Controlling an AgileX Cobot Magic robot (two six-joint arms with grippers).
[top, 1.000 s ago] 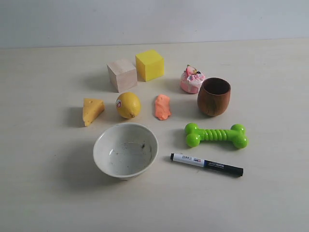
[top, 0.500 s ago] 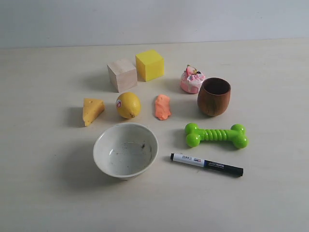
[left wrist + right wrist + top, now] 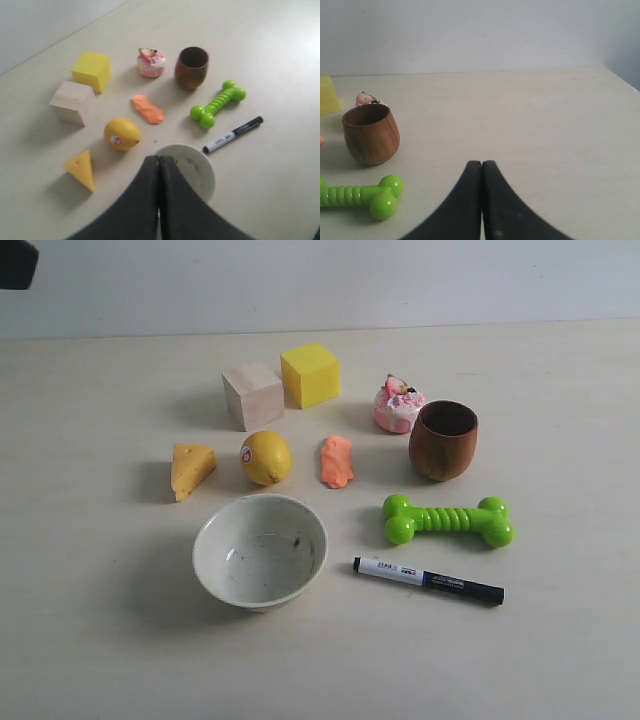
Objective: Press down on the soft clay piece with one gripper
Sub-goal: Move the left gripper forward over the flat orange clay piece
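The salmon-orange clay piece [image 3: 337,461] lies flat on the table between the lemon [image 3: 266,457] and the wooden cup [image 3: 443,440]; the left wrist view shows the clay piece [image 3: 147,108] well ahead of my left gripper [image 3: 159,159]. That gripper is shut with nothing held and hovers high up, off to the left of the white bowl [image 3: 197,167]. A dark corner of the left arm [image 3: 17,262] shows at the exterior view's top left. My right gripper [image 3: 481,163] is shut and empty, over bare table to the right of the cup [image 3: 371,133]; the clay is almost out of its view.
Around the clay stand a wooden cube [image 3: 252,394], a yellow cube [image 3: 310,374], a pink-and-white cake toy [image 3: 397,405], a cheese wedge [image 3: 191,469], a green bone toy [image 3: 447,519], a black marker [image 3: 428,580] and the white bowl [image 3: 260,550].
A dark part of the left arm has come into the exterior view at the top left corner. Nothing on the table has moved.
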